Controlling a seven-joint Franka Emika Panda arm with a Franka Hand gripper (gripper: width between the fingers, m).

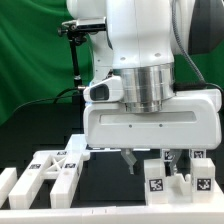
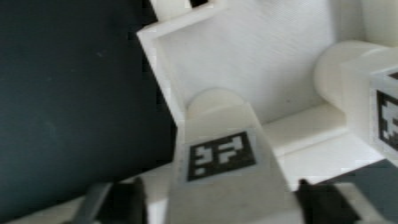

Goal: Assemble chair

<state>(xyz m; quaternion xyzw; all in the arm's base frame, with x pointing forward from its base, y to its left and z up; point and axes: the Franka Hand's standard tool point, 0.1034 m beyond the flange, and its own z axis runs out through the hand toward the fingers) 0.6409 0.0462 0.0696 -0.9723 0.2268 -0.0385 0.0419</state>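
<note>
Chair parts are white blocky pieces with black-and-white tags. In the wrist view a narrow tagged piece (image 2: pixel 221 150) with a tapered end stands between my fingers (image 2: pixel 121 203), in front of a wide white slab (image 2: pixel 222 55). A second tagged block (image 2: pixel 384 110) is beside it. My gripper (image 2: pixel 222 208) straddles the narrow piece with its jaws wide, and a thin gap shows on one side. In the exterior view the gripper (image 1: pixel 152 162) hangs low over tagged parts (image 1: pixel 156 181) at the right; the arm hides only their tops.
Several more white tagged parts (image 1: pixel 52 170) lie in a row at the exterior view's left on the black table. A green curtain (image 1: pixel 30 60) forms the backdrop. A black stand (image 1: pixel 75 50) rises behind the arm.
</note>
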